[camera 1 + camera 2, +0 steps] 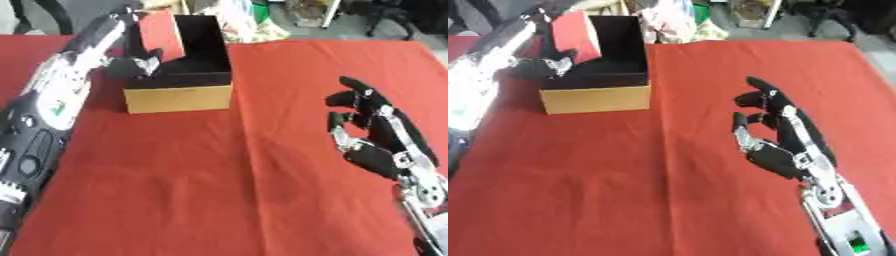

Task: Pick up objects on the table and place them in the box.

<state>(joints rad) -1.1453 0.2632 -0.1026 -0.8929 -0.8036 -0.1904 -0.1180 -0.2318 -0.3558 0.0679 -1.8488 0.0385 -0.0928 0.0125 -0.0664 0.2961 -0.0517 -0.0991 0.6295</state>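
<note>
My left hand [140,64] is at 11 o'clock in the view, over the left rim of the box [179,97]. Its fingers are open beside a red block [162,34], which it has let go. The block stands tilted, its lower end inside the open top of the box and its upper end above the rim. I cannot tell whether the block touches the inner wall of the box.

The box is dark inside with a tan outer face. It sits on the surface [219,175], which is covered by a red cloth, at 11 o'clock from centre.

My right hand [785,145] is at 4 o'clock, well apart from the box. It is released: fingers curled, thumb tip close to the fingertips, pointing toward 11 o'clock, holding nothing. It does not touch the surface.
</note>
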